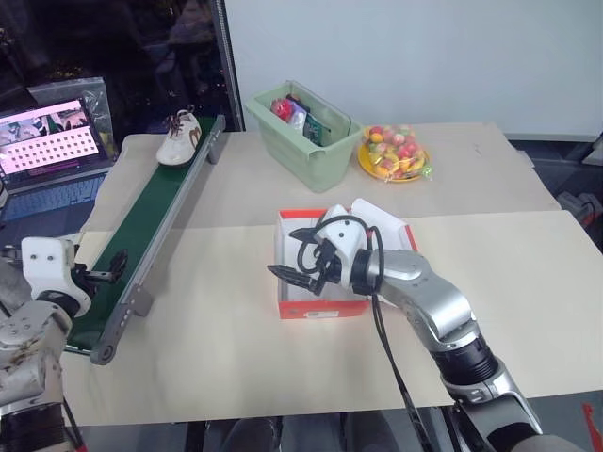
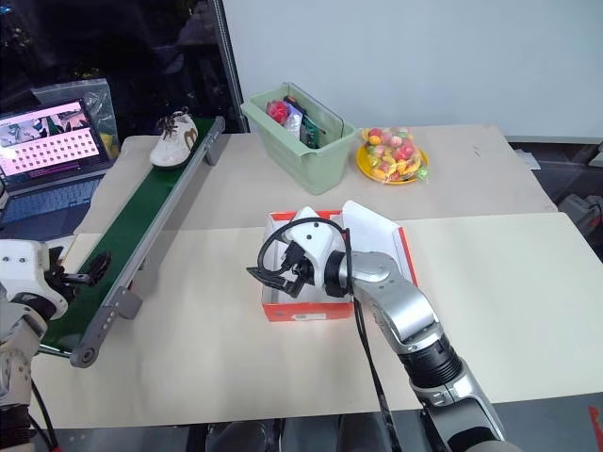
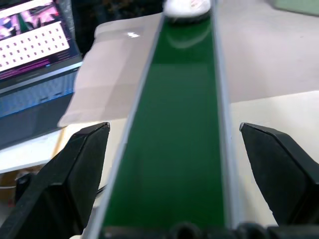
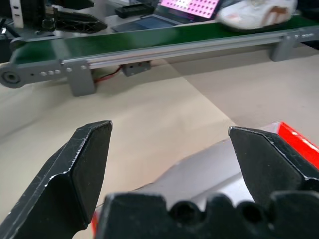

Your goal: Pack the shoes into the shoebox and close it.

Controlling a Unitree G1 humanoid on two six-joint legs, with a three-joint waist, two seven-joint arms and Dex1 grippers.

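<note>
One white shoe [image 1: 177, 137] with dark laces lies at the far end of the green conveyor belt [image 1: 141, 235]. The red-orange shoebox [image 1: 320, 309] stands open in the middle of the table, its white-lined lid [image 1: 382, 221] tilted back on the right. My right gripper [image 1: 287, 254] hangs open over the box's left edge, pointing left toward the belt, with nothing between its fingers. It hides much of the box's inside. Over the near end of the belt, my left gripper [image 1: 105, 266] is open and empty, pointing along the belt toward the shoe [image 3: 187, 6].
A pale green bin [image 1: 306, 132] with packets stands at the back, a yellow plate of small colourful items [image 1: 394, 155] to its right. An open laptop [image 1: 52, 141] sits left of the belt. Bare tabletop lies in front of and right of the box.
</note>
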